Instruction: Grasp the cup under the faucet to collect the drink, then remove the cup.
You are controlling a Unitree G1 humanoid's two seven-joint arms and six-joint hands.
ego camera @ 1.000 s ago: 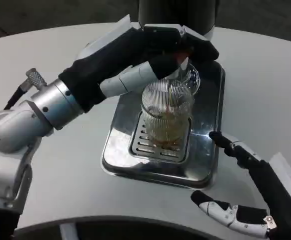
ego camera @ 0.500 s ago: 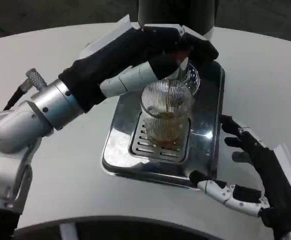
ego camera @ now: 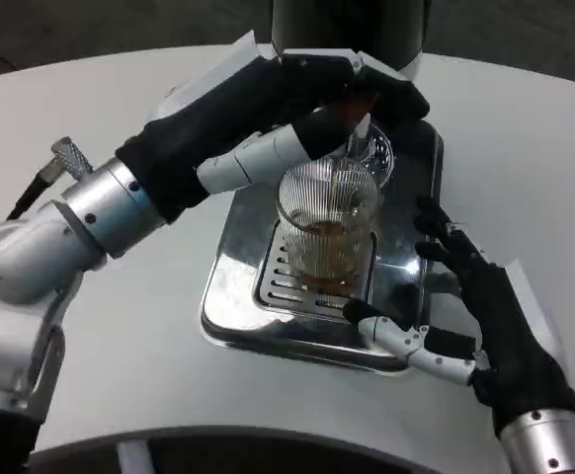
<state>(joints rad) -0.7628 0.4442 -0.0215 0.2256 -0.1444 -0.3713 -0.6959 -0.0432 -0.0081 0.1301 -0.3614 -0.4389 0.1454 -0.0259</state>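
A ribbed clear glass cup (ego camera: 329, 229) stands on the slotted grate of the steel drip tray (ego camera: 238, 296), under the faucet (ego camera: 362, 133). A thin brown stream falls into it, and brown drink fills its lower part. My left hand (ego camera: 268, 109) reaches up over the dispenser's front and presses at the faucet lever, its fingers wrapped across the top. My right hand (ego camera: 470, 316) hovers open at the tray's right edge, fingers spread toward the cup but a short gap away from it.
The dark dispenser body (ego camera: 352, 25) rises behind the tray. White tabletop (ego camera: 120, 326) spreads to the left and front. My left forearm (ego camera: 100, 207) crosses the table diagonally at left.
My right hand has moved up and left from the table's front right corner to the tray's right edge, close to the cup. The drink level in the cup has risen. My left hand stays put.
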